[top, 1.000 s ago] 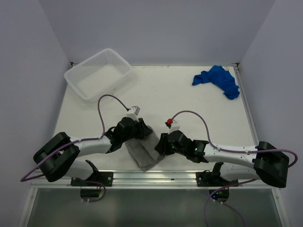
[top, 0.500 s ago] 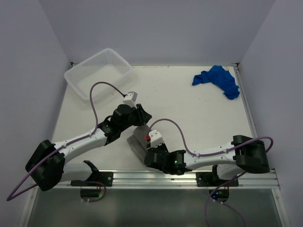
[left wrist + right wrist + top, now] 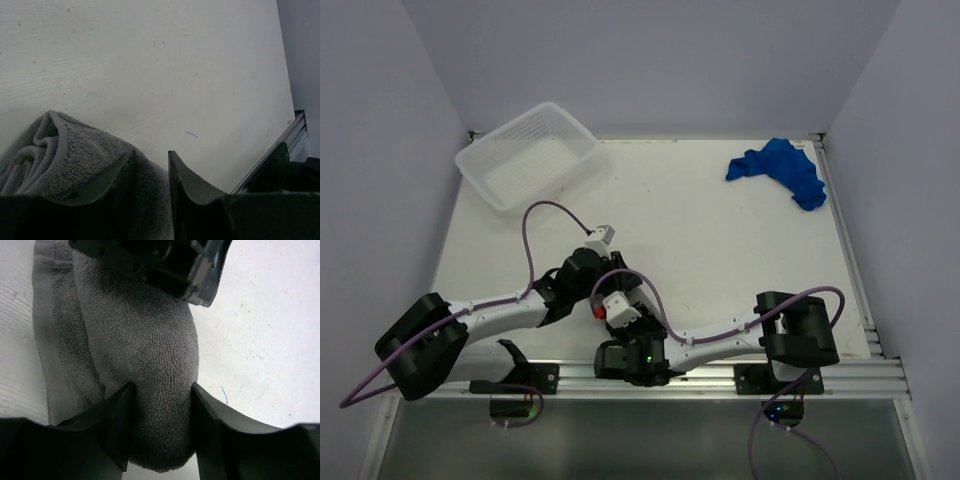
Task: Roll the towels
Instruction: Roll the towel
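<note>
The grey towel point(image 3: 130, 325) lies as a thick roll near the table's front edge; in the top view both wrists cover most of it. My right gripper point(image 3: 162, 386) straddles the roll's near end, both fingers pressed against its sides. My left gripper point(image 3: 151, 152) is part open just above the same grey towel point(image 3: 60, 155), and its black body point(image 3: 165, 265) shows at the top of the right wrist view. The blue towel point(image 3: 780, 170) lies crumpled at the back right, far from both grippers.
A translucent white ribbed basket point(image 3: 525, 155) stands at the back left corner. The metal rail point(image 3: 272, 155) of the table's front edge runs just in front of the grippers. The right arm point(image 3: 720, 335) stretches leftward along that edge.
The right arm has swung further left along the front edge, and its gripper now grips the roll's near end. The left gripper has drawn back slightly. The towel is now covered from above.
</note>
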